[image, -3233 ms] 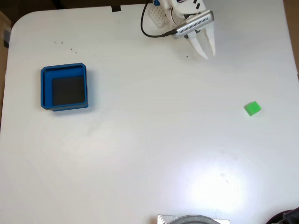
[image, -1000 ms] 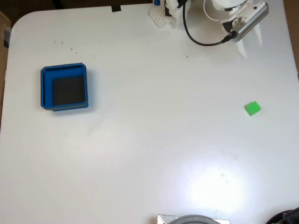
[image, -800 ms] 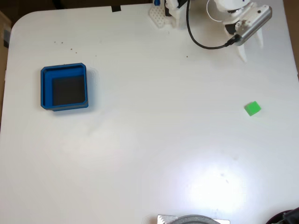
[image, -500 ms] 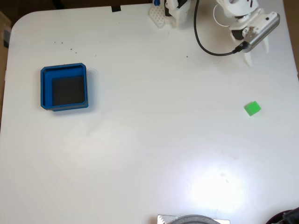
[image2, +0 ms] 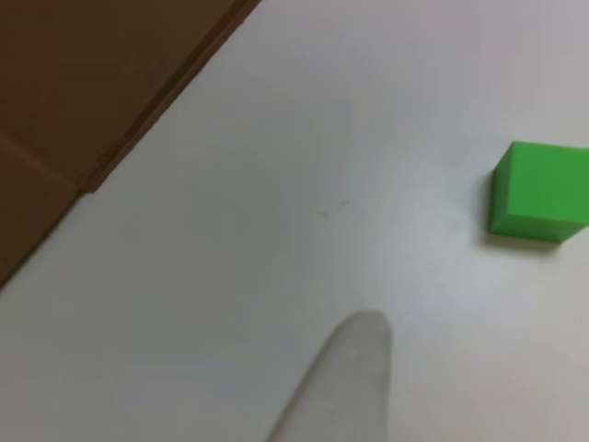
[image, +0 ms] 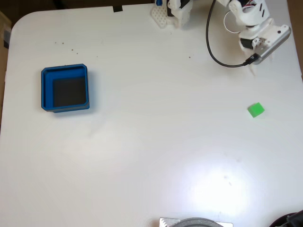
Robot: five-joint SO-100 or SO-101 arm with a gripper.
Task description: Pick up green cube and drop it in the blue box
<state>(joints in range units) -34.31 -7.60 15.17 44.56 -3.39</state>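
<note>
One green cube (image: 256, 109) is lying just below our gripper (image: 253, 70) in the fixed view; its jaws are partly open.

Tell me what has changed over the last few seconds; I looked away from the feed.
In the fixed view the gripper swung from the top centre toward the right edge of the table and down, nearer the green cube. It took hold of nothing. The cube and the blue box stayed put.
</note>
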